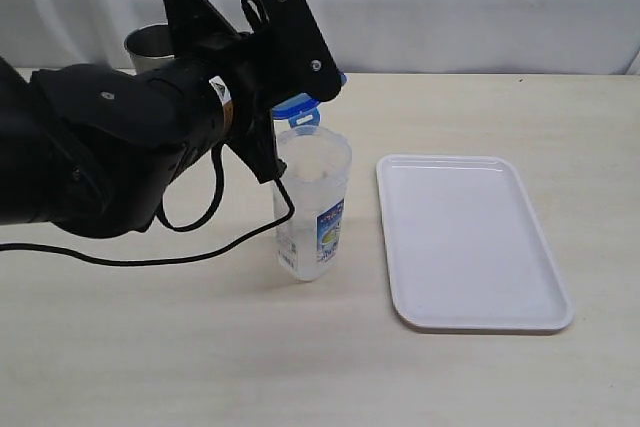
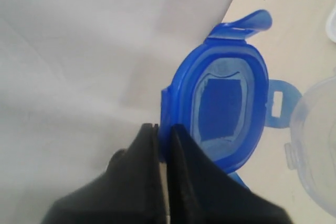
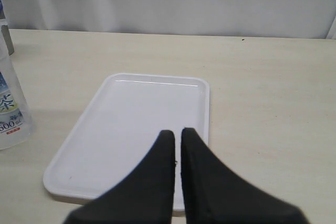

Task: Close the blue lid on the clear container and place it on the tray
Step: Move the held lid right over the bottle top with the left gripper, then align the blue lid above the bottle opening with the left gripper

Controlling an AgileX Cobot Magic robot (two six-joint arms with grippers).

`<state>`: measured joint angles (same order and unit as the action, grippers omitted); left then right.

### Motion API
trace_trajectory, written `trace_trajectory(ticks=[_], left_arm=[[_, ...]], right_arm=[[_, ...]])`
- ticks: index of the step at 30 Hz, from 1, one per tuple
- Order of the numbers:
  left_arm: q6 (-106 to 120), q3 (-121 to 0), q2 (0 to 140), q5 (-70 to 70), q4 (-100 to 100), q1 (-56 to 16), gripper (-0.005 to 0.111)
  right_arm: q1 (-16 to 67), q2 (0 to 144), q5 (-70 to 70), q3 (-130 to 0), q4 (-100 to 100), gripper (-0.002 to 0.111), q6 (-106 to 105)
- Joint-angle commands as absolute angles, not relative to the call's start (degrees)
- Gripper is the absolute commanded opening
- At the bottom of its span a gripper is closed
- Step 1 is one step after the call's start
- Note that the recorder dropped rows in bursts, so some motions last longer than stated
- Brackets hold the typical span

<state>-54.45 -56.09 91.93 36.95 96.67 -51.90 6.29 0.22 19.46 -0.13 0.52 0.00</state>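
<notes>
The blue lid point(image 1: 301, 107) hangs tilted just above the open mouth of the clear container point(image 1: 312, 202), which stands upright on the table. My left gripper point(image 2: 164, 128) is shut on the lid's rim point(image 2: 226, 103); the lid's underside and two snap flaps show, and the container's rim point(image 2: 317, 145) lies just beside it. The white tray point(image 1: 470, 237) lies flat to the container's right with nothing on it. My right gripper point(image 3: 177, 131) is shut on nothing, held still short of the tray; the container's labelled side point(image 3: 10, 103) shows at the edge of that view.
A grey steel tumbler point(image 1: 150, 47) stands at the back left, partly behind my left arm. A black cable point(image 1: 200, 247) hangs in the air from the left gripper back along that arm. A white curtain backs the table.
</notes>
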Motion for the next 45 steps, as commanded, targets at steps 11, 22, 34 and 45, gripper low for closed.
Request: trace_trajectory(ticks=[11,22,34,45], left_arm=[[-55.62,-56.12,91.95,34.00,99.91,-53.30,0.000],[-54.97,-56.12,91.95,35.89,99.95,-54.74,0.000],[-53.99,-53.30,91.95,34.77,99.95,-54.74,0.000],[-53.32,-53.42,91.95,35.81,99.95,-54.74,0.000]], right_arm=[[6.00,0.00,19.53,0.00,0.41,0.004,0.00],[6.00,0.00,19.53,0.00,0.41,0.004,0.00],[6.00,0.00,19.53,0.00,0.41,0.004,0.00],[6.00,0.00,19.53,0.00,0.41,0.004,0.00]])
